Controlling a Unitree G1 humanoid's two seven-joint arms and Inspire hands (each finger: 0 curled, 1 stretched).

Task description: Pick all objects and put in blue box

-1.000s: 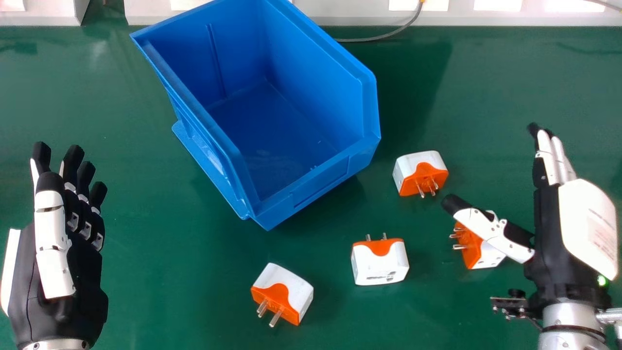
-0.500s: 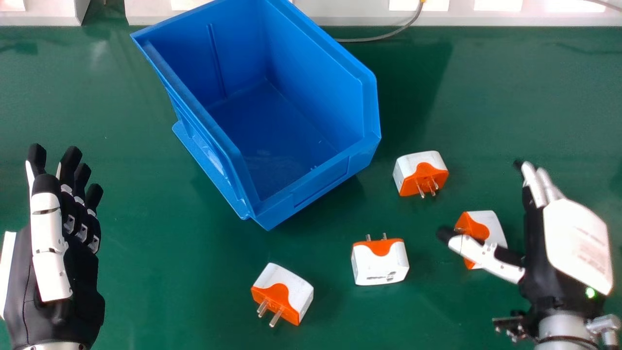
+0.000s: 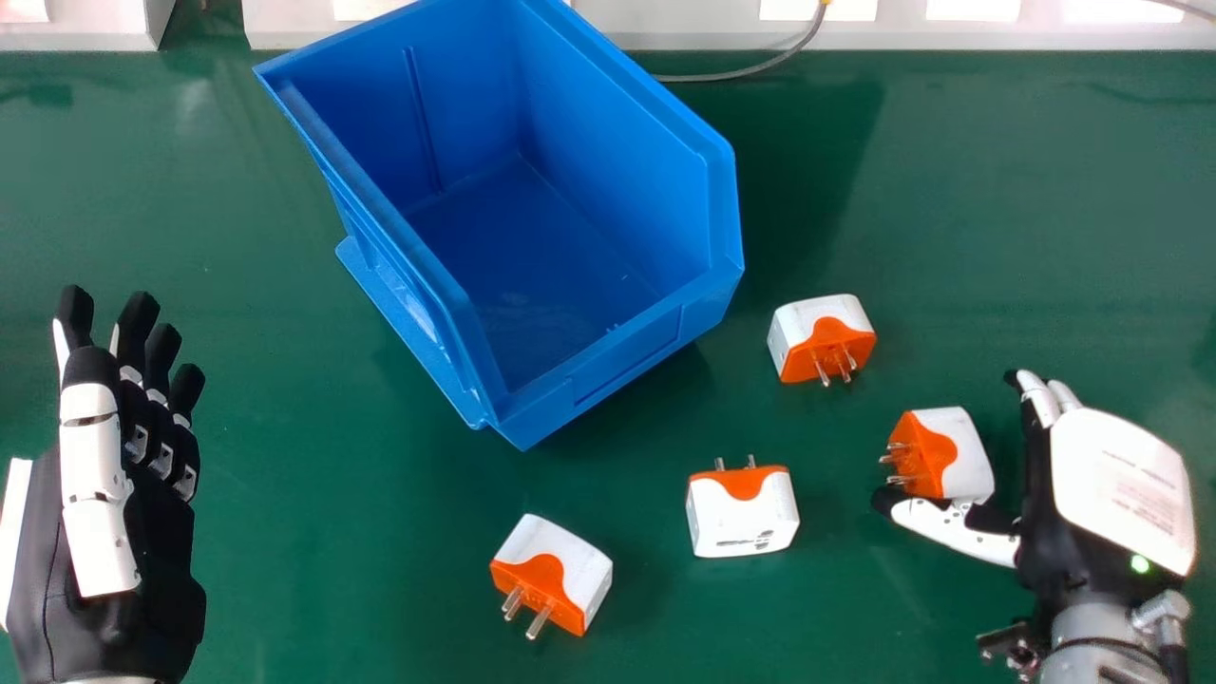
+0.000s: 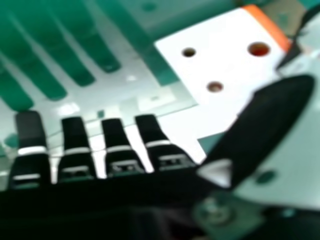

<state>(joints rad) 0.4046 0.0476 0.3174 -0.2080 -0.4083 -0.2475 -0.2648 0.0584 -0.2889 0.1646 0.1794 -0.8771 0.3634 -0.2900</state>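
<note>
Fingers (image 3: 1038, 397) of the right hand (image 3: 1116, 475) are loosely extended and grip nothing. The thumb (image 3: 950, 530) reaches out along the near side of the closest plug (image 3: 959, 456), probably so the block can be trapped between it and the fingers. The plug's metal prongs point left, away from the palm, which should leave its boxy white body as the part to grasp; the right hand view shows round holes in that smooth face.

Farther out, three matching blocks lie on the green surface (image 3: 313, 541): the far plug (image 3: 807, 323) near the box's corner, the middle plug (image 3: 746, 522) with prongs pointing away from the robot, and the left plug (image 3: 565, 560) with prongs towards it. All four sit outside the blue box (image 3: 622, 375), whose rigid, ribbed walls dip at the front, likely turned this way for easy dropping-in. The left hand (image 3: 100, 494) waits at the left, fingers straight, holding nothing.
</note>
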